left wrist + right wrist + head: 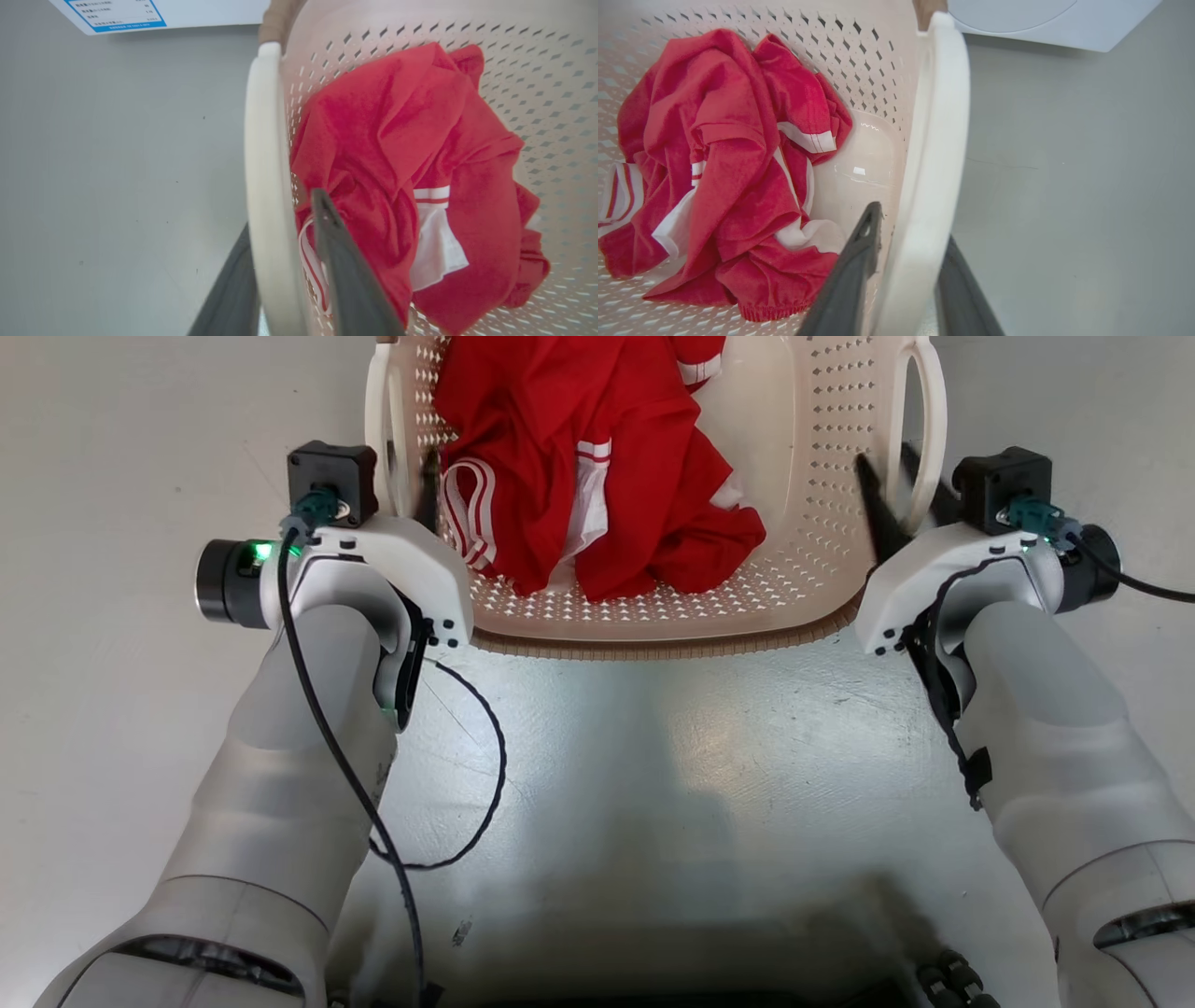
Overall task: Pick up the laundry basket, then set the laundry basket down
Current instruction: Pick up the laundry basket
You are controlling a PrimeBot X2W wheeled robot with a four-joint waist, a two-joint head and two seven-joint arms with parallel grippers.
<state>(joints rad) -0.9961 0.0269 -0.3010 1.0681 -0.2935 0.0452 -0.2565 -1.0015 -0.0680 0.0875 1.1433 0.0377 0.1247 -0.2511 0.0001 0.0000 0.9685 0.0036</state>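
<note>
Pale grey floor (653, 756) spreads beneath the laundry basket (803, 476) between the arms, the left gripper (282, 210) pinching its left handle (264, 163), the right gripper (911, 224) its right handle (938, 116), so I'd raise both evenly, keeping it level.

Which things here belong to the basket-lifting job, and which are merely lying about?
Job: laundry basket, left hand, right hand.
Lying about: red-and-white garment inside the basket, white appliance, blue-edged label.
</note>
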